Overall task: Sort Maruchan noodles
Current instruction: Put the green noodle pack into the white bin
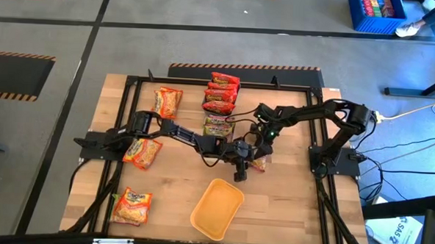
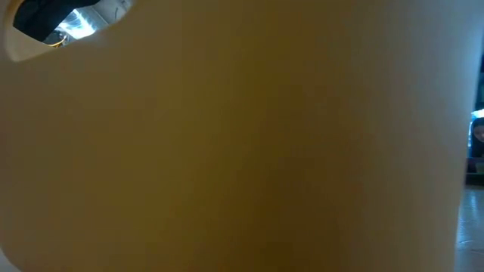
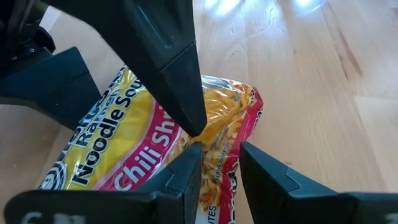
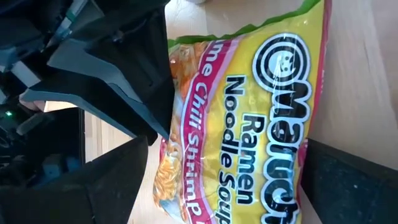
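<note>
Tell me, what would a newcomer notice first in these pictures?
Both grippers meet at the table's middle over one yellow noodle packet: the left gripper pinches its edge, and the right gripper straddles it with wide jaws. Next, the stack of red packets at the far edge and the orange tray near the front.

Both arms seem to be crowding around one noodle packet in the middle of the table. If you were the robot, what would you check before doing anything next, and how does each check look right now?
1. Left gripper gripping the Lime Chili Shrimp ramen packet: ok, its fingers pinch the packet's edge.
2. Right gripper ready: ok, its fingers stand wide open on either side of the same packet.
3. Room between the arms: not ok, they crowd together mid-table in the high view.
4. Orange-yellow tray free: ok, nothing lies in it.
5. Stack of red packets undisturbed: ok, lined up at the table's far side.
6. Low view usable: not ok, a yellow-brown surface fills nearly all of it.
</note>
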Robot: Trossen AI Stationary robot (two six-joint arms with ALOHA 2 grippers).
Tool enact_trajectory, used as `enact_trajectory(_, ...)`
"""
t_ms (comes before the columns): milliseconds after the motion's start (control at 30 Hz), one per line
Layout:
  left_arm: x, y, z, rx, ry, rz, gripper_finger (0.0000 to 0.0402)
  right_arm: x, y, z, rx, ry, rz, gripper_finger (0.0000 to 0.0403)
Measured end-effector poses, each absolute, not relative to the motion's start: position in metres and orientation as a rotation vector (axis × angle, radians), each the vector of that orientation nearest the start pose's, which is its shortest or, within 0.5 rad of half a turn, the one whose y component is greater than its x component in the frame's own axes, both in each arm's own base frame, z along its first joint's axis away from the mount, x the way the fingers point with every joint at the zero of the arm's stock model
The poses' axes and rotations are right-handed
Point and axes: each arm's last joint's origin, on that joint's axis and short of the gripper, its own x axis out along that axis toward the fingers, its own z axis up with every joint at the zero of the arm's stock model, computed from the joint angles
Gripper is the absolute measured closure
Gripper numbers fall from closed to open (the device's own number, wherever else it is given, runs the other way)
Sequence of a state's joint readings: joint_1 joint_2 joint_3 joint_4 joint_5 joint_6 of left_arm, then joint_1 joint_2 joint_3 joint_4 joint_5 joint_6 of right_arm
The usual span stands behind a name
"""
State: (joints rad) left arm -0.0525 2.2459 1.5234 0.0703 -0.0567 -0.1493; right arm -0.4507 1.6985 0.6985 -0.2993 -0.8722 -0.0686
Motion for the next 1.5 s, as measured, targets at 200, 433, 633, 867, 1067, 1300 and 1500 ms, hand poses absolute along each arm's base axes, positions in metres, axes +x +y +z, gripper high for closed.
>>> enact_trajectory(200,0.485,-0.023,0.134,-0.106,0.649,0.056,0.0298,0.244,-0.094,0.108,0.755,1.019,0.364,0.0078)
enact_trajectory(433,0.485,-0.023,0.134,-0.105,0.65,0.057,0.0298,0.244,-0.095,0.107,0.709,1.028,0.338,0.0194)
enact_trajectory(633,0.484,-0.025,0.134,-0.103,0.652,0.056,0.0298,0.245,-0.095,0.108,0.704,1.027,0.333,0.0263)
enact_trajectory(867,0.483,-0.028,0.143,-0.097,0.641,0.06,0.0298,0.245,-0.095,0.107,0.7,1.029,0.328,0.0276)
enact_trajectory(1067,0.476,-0.034,0.173,-0.086,0.607,0.061,0.0298,0.245,-0.096,0.107,0.689,1.032,0.32,0.0281)
enact_trajectory(1300,0.447,-0.038,0.239,-0.043,0.607,0.081,0.0298,0.248,-0.089,0.108,0.616,1.028,0.364,0.0295)
enact_trajectory(1500,0.4,-0.049,0.285,0.077,0.645,0.241,0.0298,0.248,-0.086,0.112,0.605,1.036,0.354,0.0297)
